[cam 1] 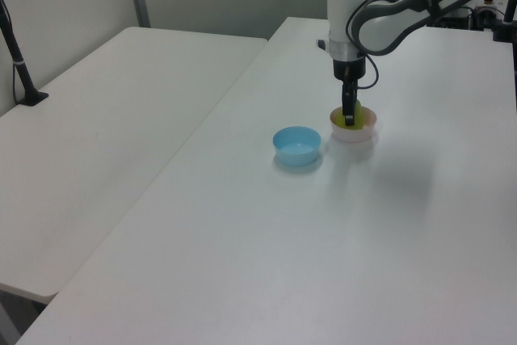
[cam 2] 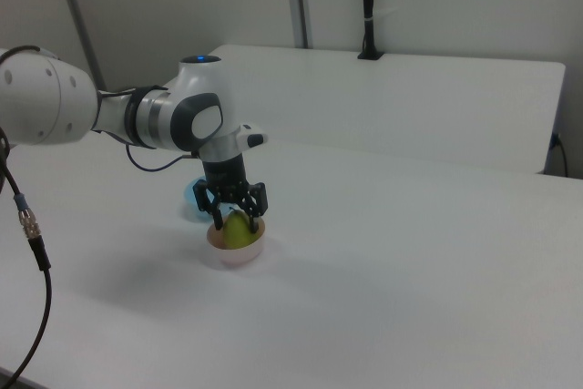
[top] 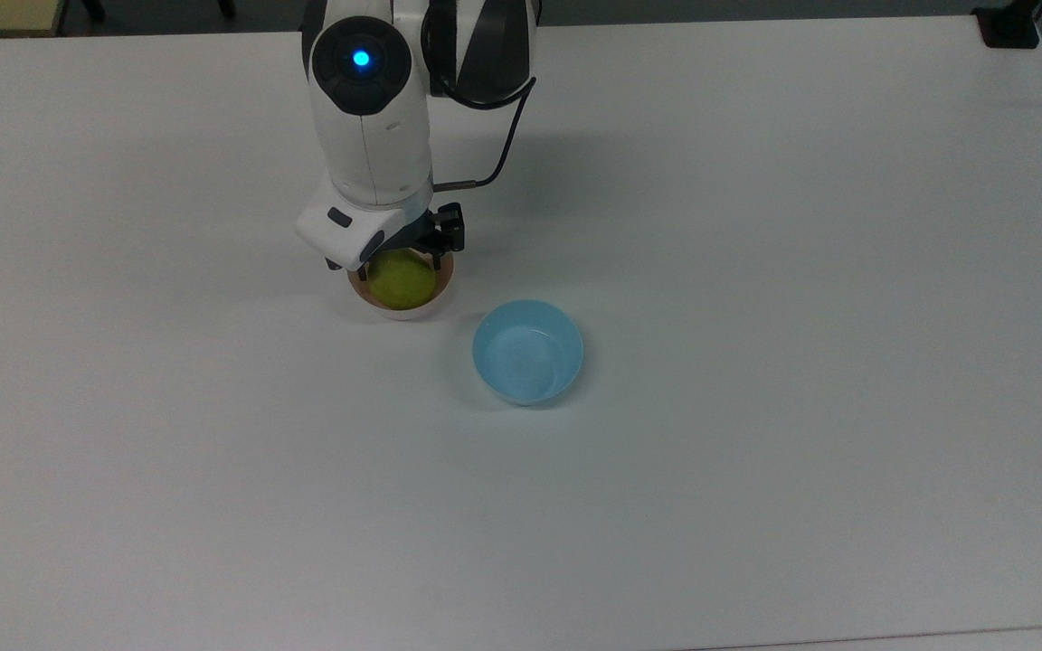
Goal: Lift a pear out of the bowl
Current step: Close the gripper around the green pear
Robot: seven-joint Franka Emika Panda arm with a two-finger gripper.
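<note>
The pincer (cam 2: 239, 218) hangs spread around the pear (cam 2: 237, 232) in the pink bowl (cam 2: 236, 250). A light blue bowl (top: 527, 352) (nothing in it) sits near on the white bench (top: 756, 271), apart from both.

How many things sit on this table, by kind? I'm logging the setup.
Bowls: 2, the pink bowl and the blue bowl
Pears: 1, the pear in the pink bowl
Total: 3
</note>
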